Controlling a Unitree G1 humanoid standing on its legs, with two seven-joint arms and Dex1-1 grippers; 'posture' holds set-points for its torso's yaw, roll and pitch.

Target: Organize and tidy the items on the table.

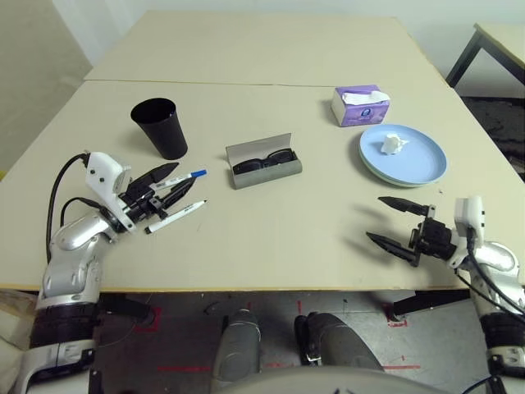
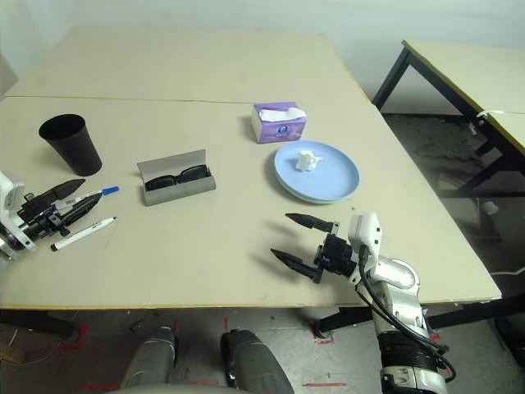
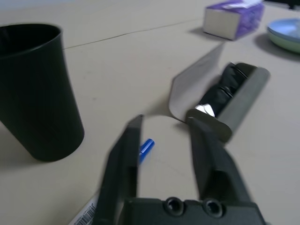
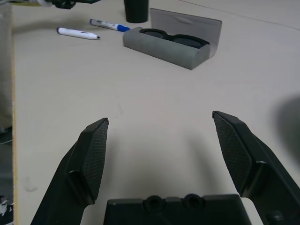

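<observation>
One big pale beige matte table (image 1: 271, 222) with a thin seam across it carries everything here. One round light-blue plate (image 1: 422, 164) sits on the robot's right side with a green rim peeking out under it in the left wrist view — so two plates stacked. One crumpled white tissue (image 1: 394, 144) lies on top. One purple tissue box (image 1: 360, 105) stands just beyond the plates. One black tapered cup (image 1: 161, 127) stands upright on the left side. One grey glasses case (image 1: 263, 162) lies open mid-table with one pair of black sunglasses (image 1: 262, 160) inside it.

Two white marker pens lie side by side near the cup: the blue-capped marker (image 1: 186, 176) and the black-capped marker (image 1: 175, 215).

Two grippers: the left gripper (image 1: 168, 187) has its fingers part-open above the blue-capped marker — they hold nothing. The right gripper (image 2: 297, 239) has its jaws spread wide over bare table near the front edge, holding nothing.
</observation>
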